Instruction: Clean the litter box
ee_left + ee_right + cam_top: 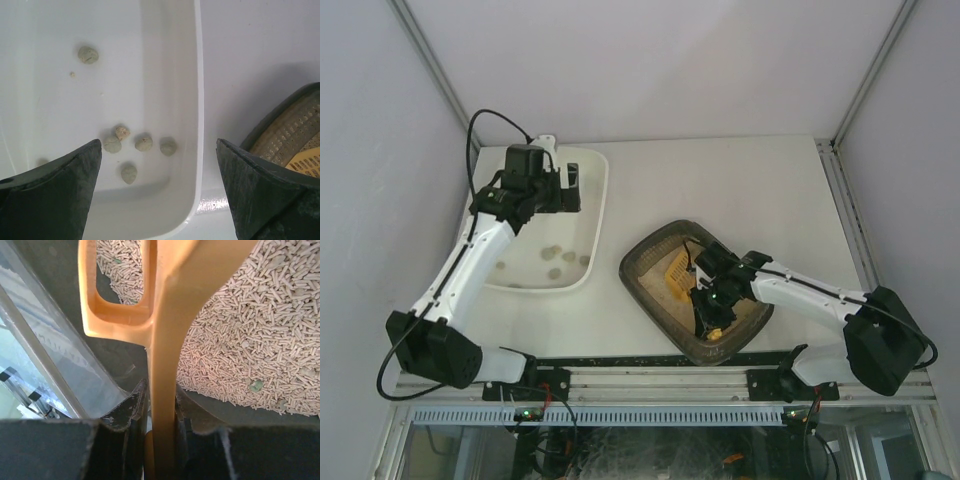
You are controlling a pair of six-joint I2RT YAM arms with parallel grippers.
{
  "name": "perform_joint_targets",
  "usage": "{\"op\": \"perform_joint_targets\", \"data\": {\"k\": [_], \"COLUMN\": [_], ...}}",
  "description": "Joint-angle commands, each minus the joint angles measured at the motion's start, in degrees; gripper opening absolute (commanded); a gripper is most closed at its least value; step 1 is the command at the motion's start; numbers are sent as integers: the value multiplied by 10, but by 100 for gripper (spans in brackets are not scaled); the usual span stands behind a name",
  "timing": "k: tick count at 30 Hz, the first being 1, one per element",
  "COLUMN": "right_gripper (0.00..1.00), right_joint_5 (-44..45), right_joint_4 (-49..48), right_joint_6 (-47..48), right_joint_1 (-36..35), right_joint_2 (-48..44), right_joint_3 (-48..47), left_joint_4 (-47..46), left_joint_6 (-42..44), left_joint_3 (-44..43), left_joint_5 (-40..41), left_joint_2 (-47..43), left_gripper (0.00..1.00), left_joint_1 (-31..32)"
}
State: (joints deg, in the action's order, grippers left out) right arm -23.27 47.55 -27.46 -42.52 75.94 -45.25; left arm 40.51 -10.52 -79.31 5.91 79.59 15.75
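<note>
The right pincer (161, 410) is clamped on the orange scoop (678, 272), down in the litter box (638, 283) on the bench's (720, 180) near right. I'd keep the scoop shallow under the clump (256, 385) and let loose pellets sift out. The left pincer (159, 144) hangs apart over the white tub (197, 100).

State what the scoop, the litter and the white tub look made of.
Scoop: likely moulded plastic, orange, smooth with a soft sheen.
Litter: small beige pellets, matte, perhaps pressed plant fibre; cannot tell which.
Tub: probably plastic, white, glossy, with rounded moulded corners.
</note>
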Motion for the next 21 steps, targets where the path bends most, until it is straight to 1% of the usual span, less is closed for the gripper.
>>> {"op": "perform_joint_targets", "data": {"k": [1,3,4,5,7,8,9,10,12,14,17,19,21], "right_gripper": [21,42,64,73,75,80,97,99,100,100,100,100,100], "right_joint_5": [37,95,117,133,175,194,213,243,284,314,326,329,350], "right_joint_4": [6,37,55,74,111,126,139,151,160,149,91,41,-4], "right_joint_6": [11,4,3,5,3,3,3,1,-8,-27,-51,-62,-79], "right_joint_1": [-10,-21,-25,-26,-31,-35,-39,-45,-54,-55,-58,-57,-56], "right_joint_2": [-7,-18,-21,-23,-24,-25,-28,-31,-39,-52,-80,-103,-126], "right_joint_3": [-17,-46,-65,-85,-125,-145,-164,-182,-223,-250,-280,-282,-282], "left_joint_4": [-44,-51,-52,-53,-54,-54,-54,-54,-55,-57,-61,-62,-63], "left_joint_6": [-9,-14,-15,-16,-18,-18,-20,-20,-21,-21,-20,-20,-19], "left_joint_3": [41,58,68,74,85,89,91,91,93,95,99,98,96], "left_joint_5": [6,5,2,-3,-17,-21,-22,-24,-26,-26,-27,-25,-18], "left_joint_2": [-58,-72,-76,-81,-91,-95,-97,-100,-105,-109,-115,-120,-129], "left_gripper": [100,100,100,100,100,100,100,100,100,100,100,100,100], "left_joint_1": [1,1,1,1,0,0,0,1,1,0,0,0,0]}}
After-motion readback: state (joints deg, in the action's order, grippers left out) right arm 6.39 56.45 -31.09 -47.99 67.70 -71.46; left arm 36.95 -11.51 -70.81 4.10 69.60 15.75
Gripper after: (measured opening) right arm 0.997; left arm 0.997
